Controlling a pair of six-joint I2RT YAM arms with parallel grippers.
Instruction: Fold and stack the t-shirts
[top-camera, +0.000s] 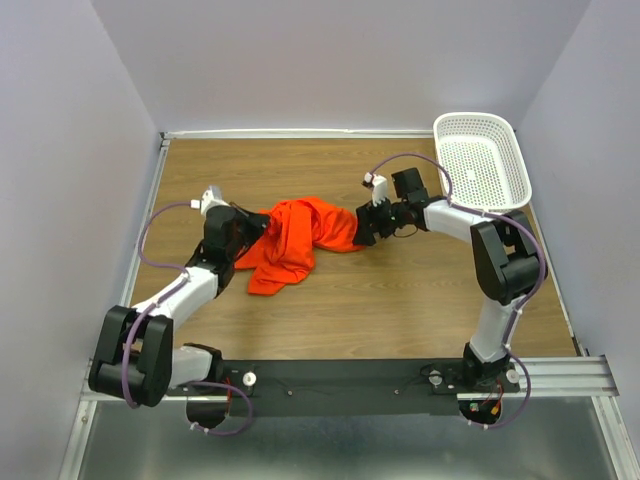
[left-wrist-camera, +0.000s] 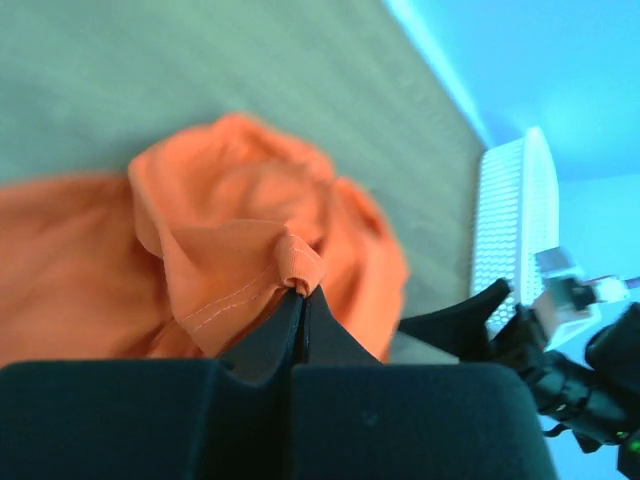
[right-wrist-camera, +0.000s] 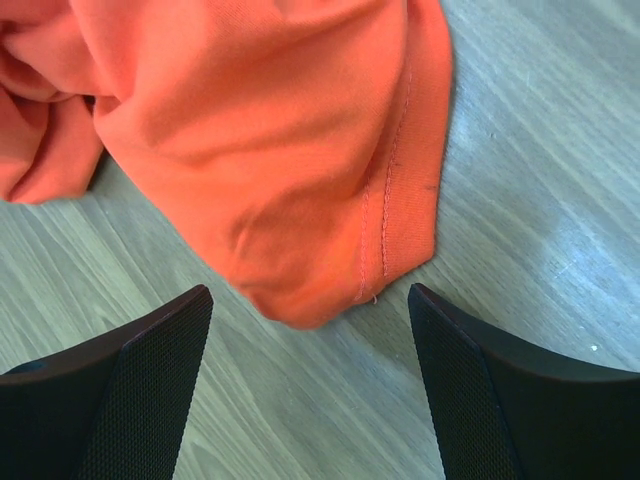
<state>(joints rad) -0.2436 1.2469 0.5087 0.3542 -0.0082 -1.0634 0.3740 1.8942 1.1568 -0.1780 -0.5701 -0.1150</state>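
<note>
Left end effector (left-wrist-camera: 303, 296) pinching one t-shirt (left-wrist-camera: 235, 195); one basket (left-wrist-camera: 515, 225) stands off to the right

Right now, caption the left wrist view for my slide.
Left fingers pinch a fold of the orange t-shirt, white basket beyond.

1. You have one plain, bright orange t-shirt (top-camera: 300, 238), crumpled and unfolded.
2. It lies bunched on the tabletop (top-camera: 400, 320), well left of the white basket (top-camera: 480, 160).
3. One double-stitched hem corner lies flat.
</note>
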